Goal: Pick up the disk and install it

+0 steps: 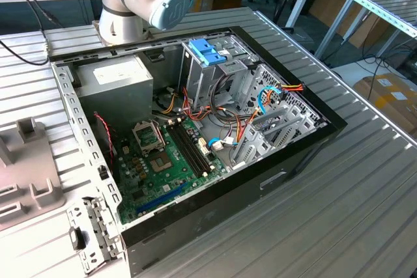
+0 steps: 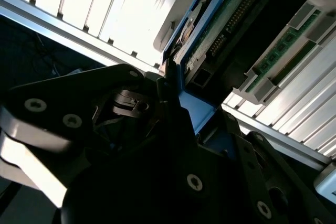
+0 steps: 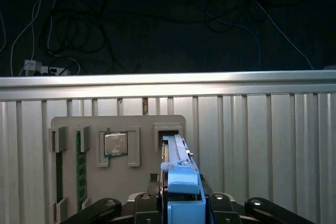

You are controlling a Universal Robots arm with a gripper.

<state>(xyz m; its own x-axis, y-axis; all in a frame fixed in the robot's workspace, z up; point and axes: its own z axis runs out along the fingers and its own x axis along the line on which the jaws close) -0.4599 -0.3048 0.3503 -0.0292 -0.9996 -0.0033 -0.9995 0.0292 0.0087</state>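
Observation:
In the first wrist view the disk (image 3: 177, 153) stands edge-on, its blue plastic side rail (image 3: 184, 190) facing the camera. My gripper (image 3: 185, 205) sits around that rail with its black fingers pressed against both sides. The disk's far end is at a slot in a grey fixture plate (image 3: 94, 187). In the second wrist view the disk (image 2: 231, 19) shows its green circuit-board underside and blue rail, with my gripper (image 2: 173, 95) closed on the rail's end. I cannot tell whether the disk is lifted off the plate.
The fixture plate also holds a processor chip (image 3: 115, 144) and memory sticks (image 3: 80, 166), on a slatted metal table. In the exterior view an open computer case (image 1: 195, 216) holds a motherboard (image 1: 163, 167), a grey power supply (image 1: 117, 83) and a blue-topped drive cage (image 1: 208, 56).

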